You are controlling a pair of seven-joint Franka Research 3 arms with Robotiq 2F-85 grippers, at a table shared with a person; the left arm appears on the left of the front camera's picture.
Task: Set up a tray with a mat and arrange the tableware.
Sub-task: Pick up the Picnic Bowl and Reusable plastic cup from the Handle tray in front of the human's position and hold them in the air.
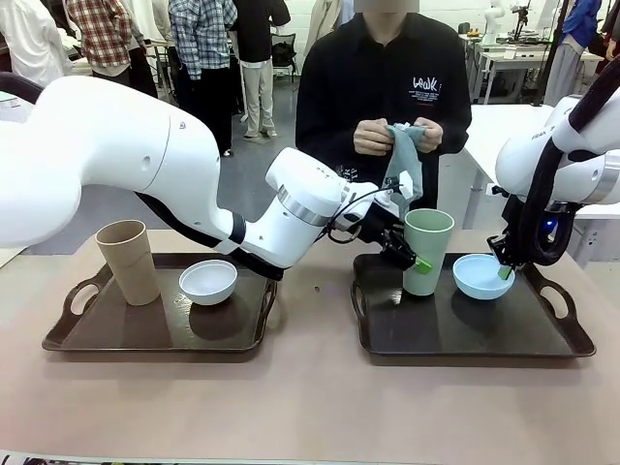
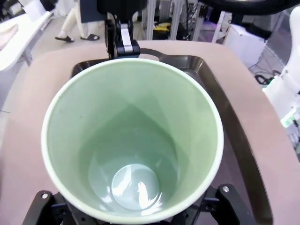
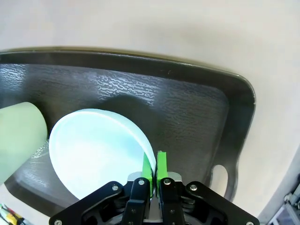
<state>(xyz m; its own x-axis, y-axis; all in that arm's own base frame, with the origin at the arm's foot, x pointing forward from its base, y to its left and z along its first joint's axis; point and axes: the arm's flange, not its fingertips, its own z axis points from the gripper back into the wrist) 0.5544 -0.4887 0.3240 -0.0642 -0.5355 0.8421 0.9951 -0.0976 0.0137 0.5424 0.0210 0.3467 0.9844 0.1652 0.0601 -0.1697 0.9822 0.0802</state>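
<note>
My left gripper (image 1: 411, 258) is shut on the side of the pale green cup (image 1: 428, 250), which stands upright on the right-hand tray (image 1: 465, 334). In the left wrist view the cup (image 2: 131, 136) is empty and sits between my left gripper's (image 2: 136, 208) jaws. My right gripper (image 1: 504, 272) pinches the right rim of the light blue bowl (image 1: 481, 276) on the same tray. Its green pads (image 3: 148, 168) close on that rim of the bowl (image 3: 93, 150). The tan cup (image 1: 129, 262) and white bowl (image 1: 208, 281) rest on the left tray (image 1: 145, 334). The person's hands hold a grey-green cloth, the mat (image 1: 404, 160).
The two dark trays lie side by side with a strip of bare tabletop (image 1: 315, 291) between them. The person stands right behind the table's far edge. The right tray's handle slot (image 3: 218, 180) lies just beyond my right gripper.
</note>
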